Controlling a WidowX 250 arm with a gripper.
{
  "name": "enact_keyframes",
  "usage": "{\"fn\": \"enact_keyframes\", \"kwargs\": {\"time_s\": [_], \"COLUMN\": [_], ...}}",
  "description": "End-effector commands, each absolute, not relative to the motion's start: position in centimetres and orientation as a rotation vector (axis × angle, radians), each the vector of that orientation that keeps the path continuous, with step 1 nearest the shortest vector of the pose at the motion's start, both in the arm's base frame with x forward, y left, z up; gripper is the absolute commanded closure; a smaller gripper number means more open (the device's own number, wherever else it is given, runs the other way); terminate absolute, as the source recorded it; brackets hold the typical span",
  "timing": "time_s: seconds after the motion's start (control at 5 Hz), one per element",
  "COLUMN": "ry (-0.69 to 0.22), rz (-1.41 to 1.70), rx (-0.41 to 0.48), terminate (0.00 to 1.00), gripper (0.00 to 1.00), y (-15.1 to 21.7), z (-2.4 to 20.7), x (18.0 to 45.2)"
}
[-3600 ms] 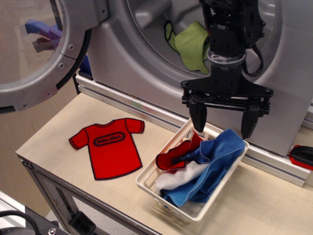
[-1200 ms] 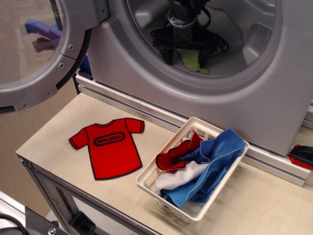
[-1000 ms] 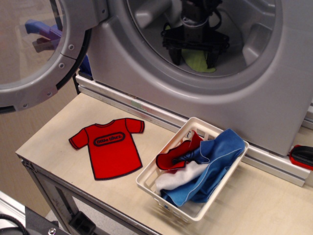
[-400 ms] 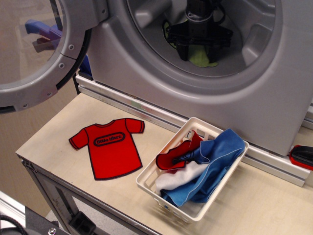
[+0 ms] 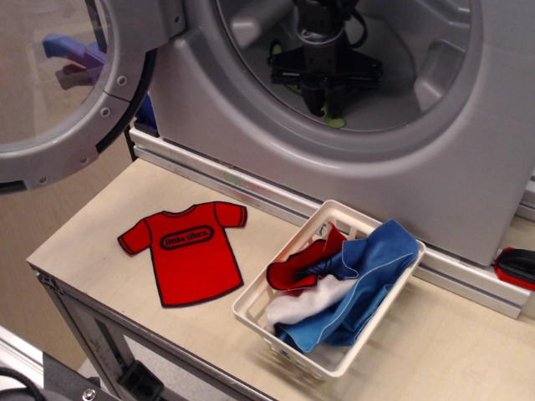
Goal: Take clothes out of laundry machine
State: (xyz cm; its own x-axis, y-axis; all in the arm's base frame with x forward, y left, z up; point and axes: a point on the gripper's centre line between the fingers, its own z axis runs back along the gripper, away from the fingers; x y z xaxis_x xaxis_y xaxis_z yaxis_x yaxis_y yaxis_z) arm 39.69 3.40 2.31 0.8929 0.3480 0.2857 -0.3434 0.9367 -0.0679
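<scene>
The silver-grey laundry machine fills the back, its round glass door swung open to the left. My gripper reaches down into the ribbed drum. Its fingers are drawn together on a lime-green cloth. Only small bits of the cloth show, one below the fingertips and one behind the gripper's left side. The rest of the cloth is hidden by the gripper body.
A white basket on the wooden table holds blue, red and white cloths below the drum opening. A red T-shirt lies flat to its left. A red object sits at the right edge.
The gripper moved from above the basket into the drum, lowered onto the green cloth, and its fingers have closed together; much less green cloth shows now.
</scene>
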Motion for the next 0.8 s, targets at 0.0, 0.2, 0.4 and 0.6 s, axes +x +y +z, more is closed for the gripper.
{"fn": "enact_keyframes", "kwargs": {"time_s": [0.0, 0.2, 0.4, 0.6], "ry": [-0.237, -0.231, -0.197, -0.154], "rz": [0.196, 0.099, 0.05, 0.011], "rx": [-0.042, -0.083, -0.124, -0.152], "terminate": [0.0, 0.0, 0.0, 0.0], "gripper": [1.0, 1.0, 1.0, 1.0], "y": [2.7, 1.1, -0.4, -2.0], "z": [3.9, 5.3, 6.1, 6.4], "x": [33.1, 29.5, 27.4, 26.0]}}
